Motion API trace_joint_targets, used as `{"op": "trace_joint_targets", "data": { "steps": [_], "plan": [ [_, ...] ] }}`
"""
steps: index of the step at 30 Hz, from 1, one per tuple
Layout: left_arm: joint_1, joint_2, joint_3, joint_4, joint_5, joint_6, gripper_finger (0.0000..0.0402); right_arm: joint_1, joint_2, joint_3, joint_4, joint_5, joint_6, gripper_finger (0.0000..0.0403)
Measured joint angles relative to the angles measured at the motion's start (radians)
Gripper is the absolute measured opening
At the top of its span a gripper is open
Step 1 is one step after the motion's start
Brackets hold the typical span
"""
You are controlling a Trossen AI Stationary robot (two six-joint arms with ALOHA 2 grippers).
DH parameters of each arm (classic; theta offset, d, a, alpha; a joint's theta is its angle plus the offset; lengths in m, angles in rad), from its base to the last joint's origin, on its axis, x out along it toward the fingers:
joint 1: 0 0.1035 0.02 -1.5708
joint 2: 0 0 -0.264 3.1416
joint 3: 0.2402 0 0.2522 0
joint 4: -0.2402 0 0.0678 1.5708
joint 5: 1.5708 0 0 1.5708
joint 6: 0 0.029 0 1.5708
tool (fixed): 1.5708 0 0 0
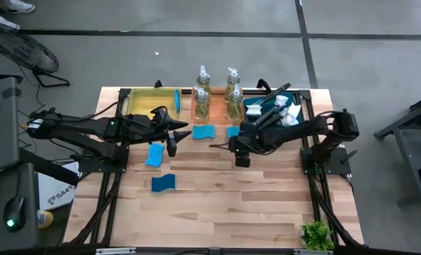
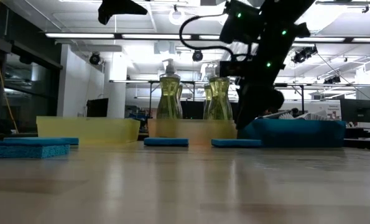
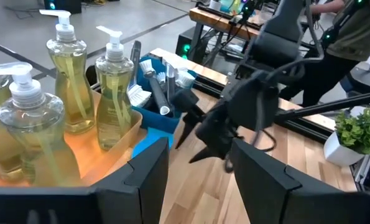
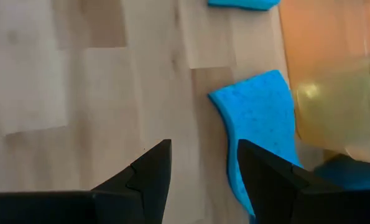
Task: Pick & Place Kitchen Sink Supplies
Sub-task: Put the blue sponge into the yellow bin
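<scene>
The wooden table [image 1: 217, 205] carries three trays along its far edge; the yellow tray [image 1: 141, 99] holds one blue sponge standing at its right end, the orange tray [image 1: 217, 112] holds four clear pump bottles [image 1: 203, 85] of yellowish soap, and the blue tray [image 1: 263, 106] holds dark-handled dish brushes [image 1: 277, 106] with white heads. Four more blue wavy-edged sponges lie loose on the wood; two sit just in front of the orange tray, two lie nearer the left arm. The step in hand looks like reaching for a loose sponge; the right gripper [image 4: 200, 171] hangs low over the boards, fingers parted and holding nothing, with the nearest sponge [image 4: 259, 124] just beside one finger rather than between them; the next move calls for a small sideways shift to straddle it, then a descent and a squeeze. The left gripper [image 3: 200, 180] hovers near the orange tray, fingers likewise spread and empty. The sponge looks thin, flat and soft, its edge scalloped; it should compress easily.
</scene>
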Motion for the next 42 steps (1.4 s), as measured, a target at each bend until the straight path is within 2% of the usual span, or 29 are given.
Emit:
{"op": "trace_joint_targets", "data": {
  "steps": [19, 30, 42],
  "plan": [
    [0.001, 0.000, 0.000, -0.004, 0.000, 0.000, 0.0172, -0.189, 0.044, 0.000, 0.064, -0.141, -0.040, 0.0177],
    [0.001, 0.000, 0.000, -0.004, 0.000, 0.000, 0.0172, -0.205, 0.044, 0.000, 0.062, -0.197, -0.197, 0.0177],
    [0.001, 0.000, 0.000, -0.003, -0.001, -0.001, 0.0172, -0.222, 0.101, 0.000, 0.065, -0.218, -0.235, 0.0177]
  ]
}}
